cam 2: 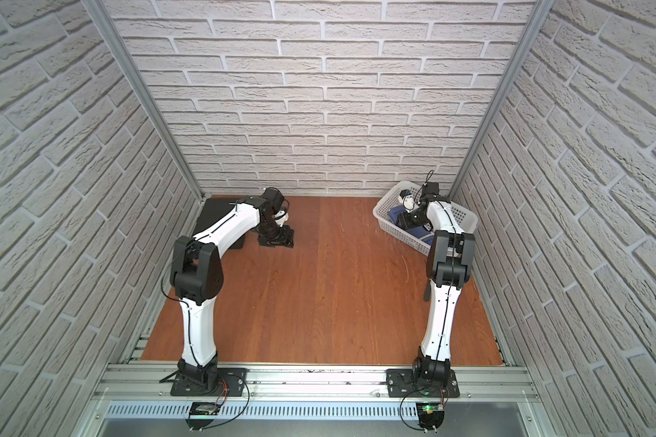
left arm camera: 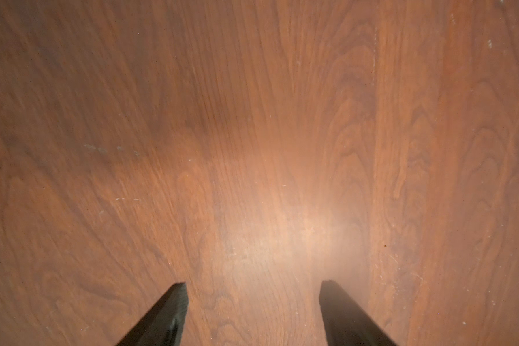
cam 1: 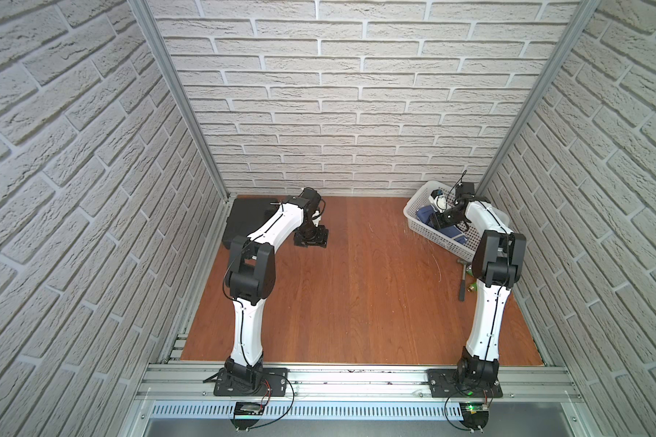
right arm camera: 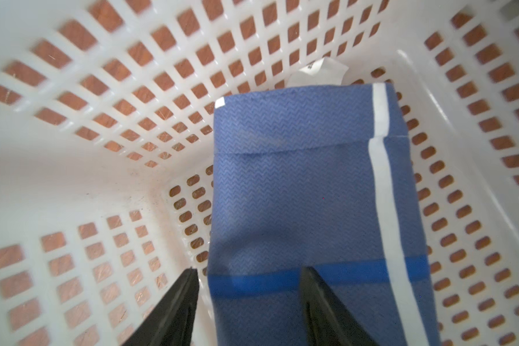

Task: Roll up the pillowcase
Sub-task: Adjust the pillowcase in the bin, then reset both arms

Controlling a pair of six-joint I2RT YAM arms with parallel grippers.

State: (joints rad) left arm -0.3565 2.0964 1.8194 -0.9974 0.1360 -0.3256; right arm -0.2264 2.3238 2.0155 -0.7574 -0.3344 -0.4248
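The pillowcase lies folded in a white lattice basket at the table's back right: blue cloth with a white stripe and a brighter blue band. In both top views part of it shows beside the right arm. My right gripper reaches down into the basket, open, one finger over the cloth and the other just off its side edge. My left gripper hangs open and empty over bare wood, at the back left in a top view.
A black flat box sits in the back left corner behind the left arm. A white item lies in the basket's far end. A grey hammer-like tool and a small green piece lie beside the right arm.
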